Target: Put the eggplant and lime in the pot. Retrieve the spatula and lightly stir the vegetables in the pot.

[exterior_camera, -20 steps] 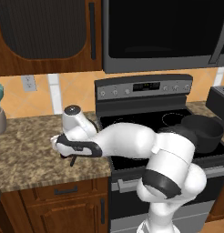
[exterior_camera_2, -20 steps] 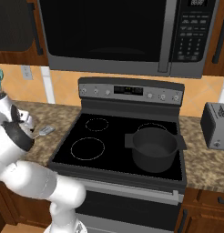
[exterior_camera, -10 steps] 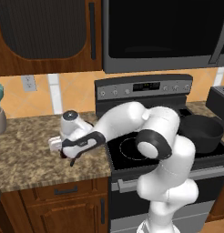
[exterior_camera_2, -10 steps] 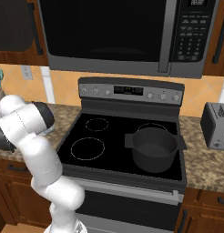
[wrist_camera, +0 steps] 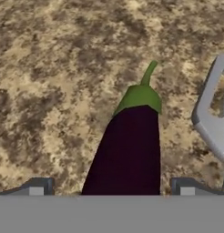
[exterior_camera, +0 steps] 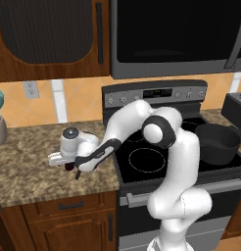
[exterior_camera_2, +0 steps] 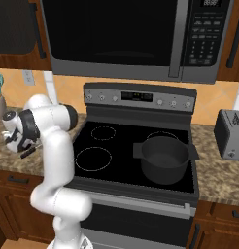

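Left base view: the arm reached left over the speckled surface; the gripper hung low over a dark eggplant, mostly hidden. The pot sat on the stove's right side.
Right base view: the pot stood on the front right burner, well apart from the gripper at the surface's left.
Hand view: the eggplant lay between the wide-spread fingertips, green stem pointing away; the spatula head lay just beside it.

wall: orange tiled backsplash
cabinets: dark wood
counter: speckled brown granite
appliances: black stove, microwave
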Controlling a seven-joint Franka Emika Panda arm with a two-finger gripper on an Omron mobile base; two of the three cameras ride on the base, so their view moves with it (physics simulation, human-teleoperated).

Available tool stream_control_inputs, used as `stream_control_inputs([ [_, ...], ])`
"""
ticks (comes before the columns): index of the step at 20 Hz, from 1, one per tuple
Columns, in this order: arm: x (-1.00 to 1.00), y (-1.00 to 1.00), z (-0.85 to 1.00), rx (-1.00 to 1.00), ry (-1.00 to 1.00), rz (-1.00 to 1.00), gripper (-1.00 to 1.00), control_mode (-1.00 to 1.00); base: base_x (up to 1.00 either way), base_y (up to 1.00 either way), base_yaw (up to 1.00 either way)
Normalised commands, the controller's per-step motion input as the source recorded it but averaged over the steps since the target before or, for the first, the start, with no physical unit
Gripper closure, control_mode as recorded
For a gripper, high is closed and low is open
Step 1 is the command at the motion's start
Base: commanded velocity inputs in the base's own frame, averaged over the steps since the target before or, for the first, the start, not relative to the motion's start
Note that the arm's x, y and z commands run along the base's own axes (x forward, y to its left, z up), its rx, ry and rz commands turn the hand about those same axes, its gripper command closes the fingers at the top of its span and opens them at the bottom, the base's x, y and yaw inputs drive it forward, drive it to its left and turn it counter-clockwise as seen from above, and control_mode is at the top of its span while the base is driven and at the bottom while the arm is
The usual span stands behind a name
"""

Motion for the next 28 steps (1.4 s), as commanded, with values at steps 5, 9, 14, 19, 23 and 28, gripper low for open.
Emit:
stream_control_inputs([
  [5, 0.12, 0.11, -0.12, 0.00, 0.00, -0.03, 1.00, -1.00, 0.00, 0.00, 0.00],
  [9, 0.00, -0.23, 0.01, 0.00, 0.00, -0.05, 1.00, -1.00, 0.00, 0.00, 0.00],
  [14, -0.02, -0.60, 0.23, 0.04, 0.00, -0.05, 1.00, -1.00, 0.00, 0.00, 0.00],
  [19, -0.49, -0.55, 0.93, 0.14, -0.05, -0.04, 1.00, -1.00, 0.00, 0.00, 0.00],
  [23, -0.84, -0.50, 1.00, 0.14, -0.11, -0.02, 1.00, -1.00, 0.00, 0.00, 0.00],
  [28, -0.48, -0.90, 1.00, 0.03, -0.05, -0.08, 1.00, -1.00, 0.00, 0.00, 0.00],
])
